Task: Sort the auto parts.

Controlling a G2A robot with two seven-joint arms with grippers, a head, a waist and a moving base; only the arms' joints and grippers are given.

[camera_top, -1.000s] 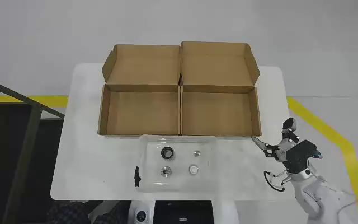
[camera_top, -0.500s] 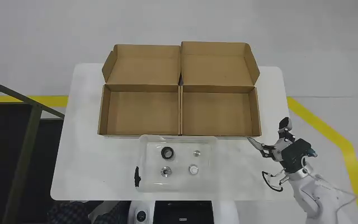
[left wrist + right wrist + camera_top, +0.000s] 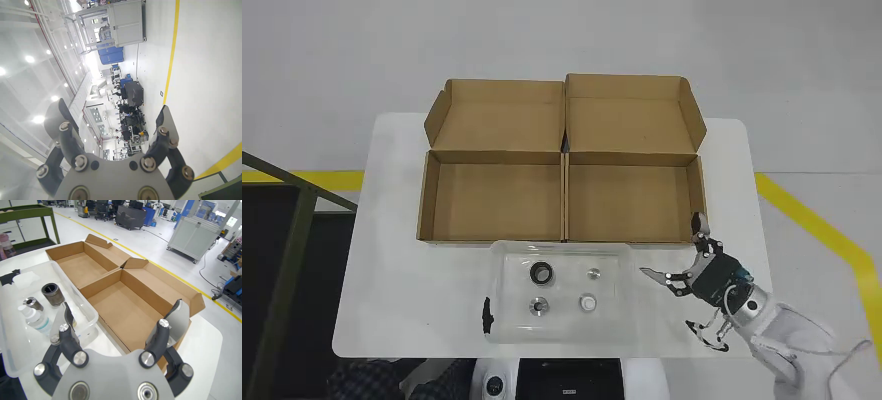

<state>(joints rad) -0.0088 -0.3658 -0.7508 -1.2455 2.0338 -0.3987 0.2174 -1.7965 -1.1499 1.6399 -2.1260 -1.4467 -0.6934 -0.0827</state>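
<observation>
1. My right gripper [image 3: 122,306] is spread wide and empty, beside the clear tray [image 3: 498,296].
2. My left gripper [image 3: 112,106] gapes too, empty.
3. The auto parts [image 3: 541,272] stand in that tray.

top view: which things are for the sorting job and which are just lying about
Job: clear tray, dark bearing, metal bushing, small metal piece, white-capped bottle, left box, right box, open right gripper.
Lying about: black scrap at the tray's edge, green cart beyond the table.
</observation>
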